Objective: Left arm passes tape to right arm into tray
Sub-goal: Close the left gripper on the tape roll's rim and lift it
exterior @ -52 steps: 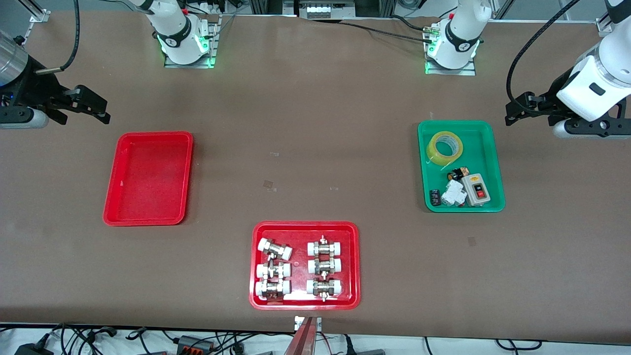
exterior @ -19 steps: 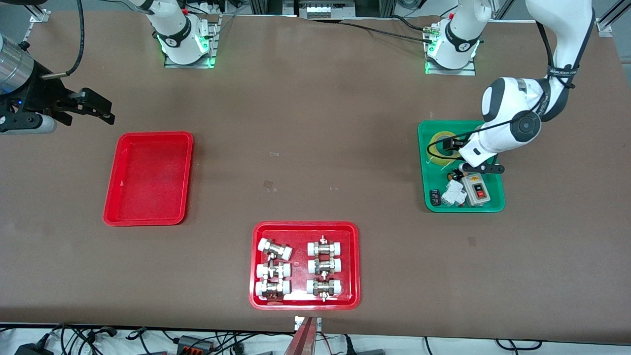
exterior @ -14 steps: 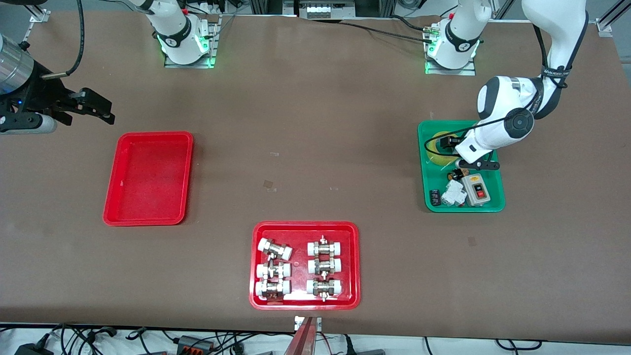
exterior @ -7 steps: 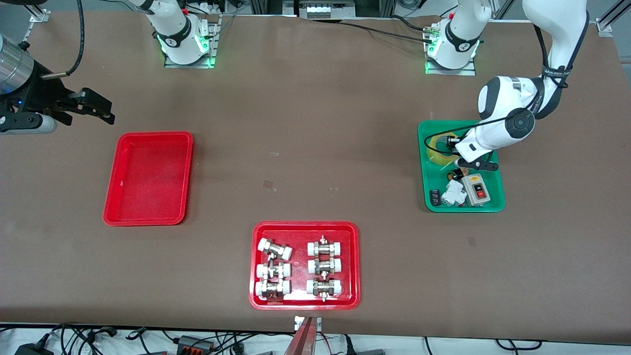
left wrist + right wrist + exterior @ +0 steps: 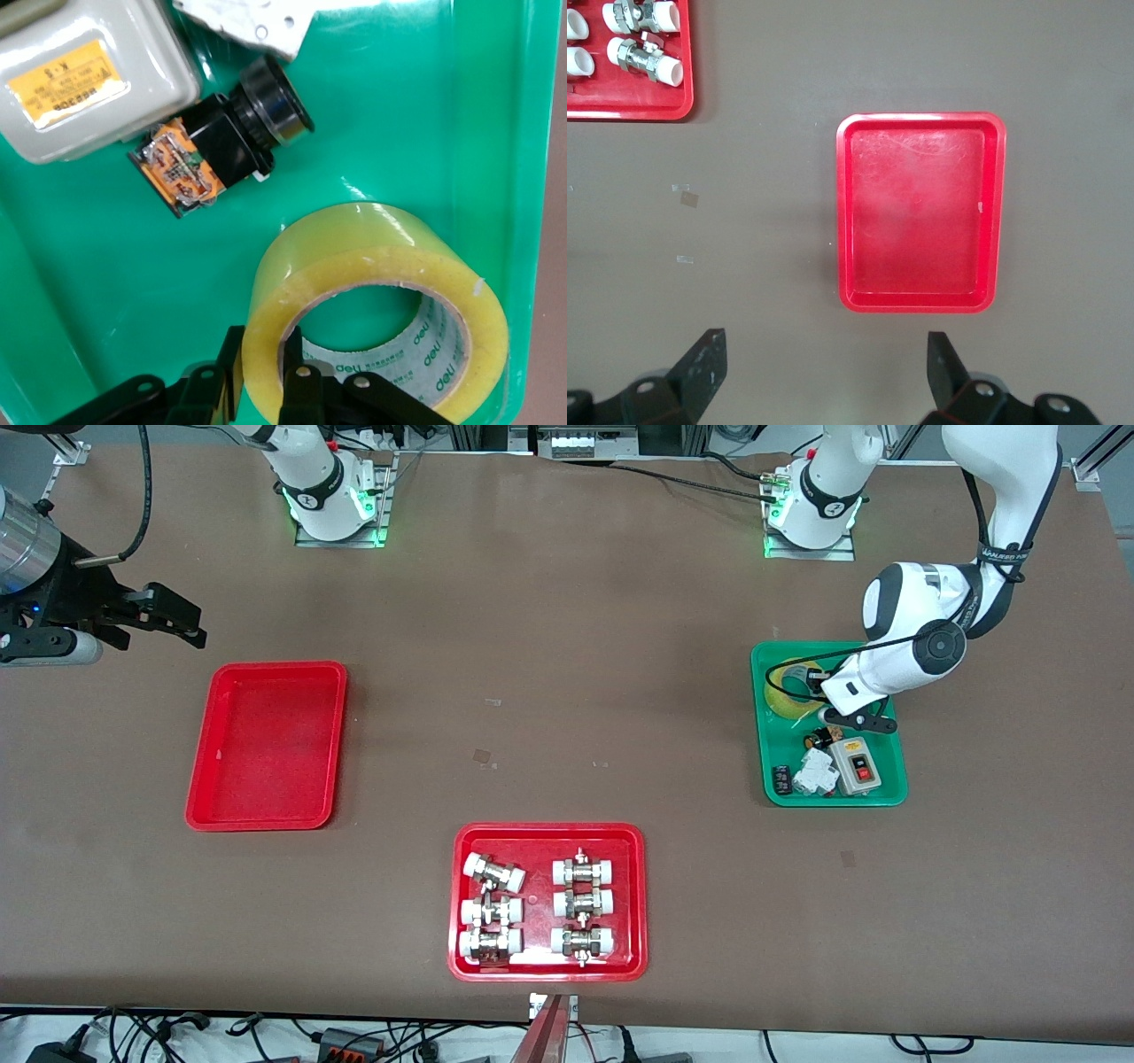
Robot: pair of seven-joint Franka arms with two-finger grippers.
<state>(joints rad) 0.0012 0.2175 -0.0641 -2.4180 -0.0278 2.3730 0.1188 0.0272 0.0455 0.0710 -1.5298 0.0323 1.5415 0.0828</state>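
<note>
Two white robot arms on bases lit with green lights. The left arm (image 5: pixel 921 615) has glossy white casings, dark grey round joint caps, a black band with small white lettering, and a thin black cable. The right arm (image 5: pixel 27 567) has a shiny silver wrist cylinder, black fittings, and a black cable.

Counted on the table: two red trays (image 5: pixel 266 746) (image 5: pixel 547 902), one green tray (image 5: pixel 889 691), one tape roll (image 5: pixel 376 310), six metal fittings (image 5: pixel 538 908), one grey switch box (image 5: pixel 855 766), two arms.
</note>
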